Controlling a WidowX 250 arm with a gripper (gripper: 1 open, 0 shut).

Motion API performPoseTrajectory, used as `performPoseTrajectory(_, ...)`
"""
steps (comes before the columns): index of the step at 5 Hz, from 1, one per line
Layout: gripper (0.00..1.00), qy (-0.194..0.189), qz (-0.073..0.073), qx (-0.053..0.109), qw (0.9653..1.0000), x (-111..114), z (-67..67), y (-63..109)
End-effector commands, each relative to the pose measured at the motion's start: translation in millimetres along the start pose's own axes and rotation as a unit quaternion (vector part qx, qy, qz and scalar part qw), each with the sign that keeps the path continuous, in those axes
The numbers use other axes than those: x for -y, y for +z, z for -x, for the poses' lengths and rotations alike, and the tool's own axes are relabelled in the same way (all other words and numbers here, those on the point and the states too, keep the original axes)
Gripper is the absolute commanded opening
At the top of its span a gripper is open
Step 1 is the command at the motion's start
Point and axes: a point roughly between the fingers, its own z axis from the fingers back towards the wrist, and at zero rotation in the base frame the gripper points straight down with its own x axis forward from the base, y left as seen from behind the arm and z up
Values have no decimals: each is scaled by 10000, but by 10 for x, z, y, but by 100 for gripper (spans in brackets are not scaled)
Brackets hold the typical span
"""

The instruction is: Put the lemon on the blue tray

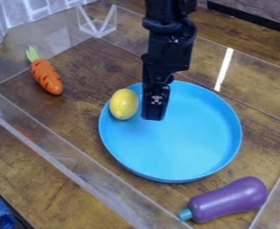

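The lemon (124, 104), small and yellow, lies at the left rim of the blue tray (192, 139), a large round plate in the middle of the view. My gripper (156, 111) hangs from the black arm and points straight down over the tray's left part, just right of the lemon and close against it. Its dark fingers (157, 100) appear as one block from this angle. The lemon is beside them, not between them, and nothing is held.
An orange carrot (46, 77) with a green top lies at the left on the wooden table. A purple eggplant (231, 199) lies at the front right, just off the tray. Clear plastic walls (58, 165) border the work area.
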Motion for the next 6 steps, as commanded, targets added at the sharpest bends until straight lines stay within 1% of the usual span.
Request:
performPoseTrajectory(1,100,33,-260,197,9995,-110,-40,165)
performPoseTrajectory(2,100,28,-279,182,9994,-120,-40,160)
performPoseTrajectory(6,100,242,-286,165,9992,-253,264,106)
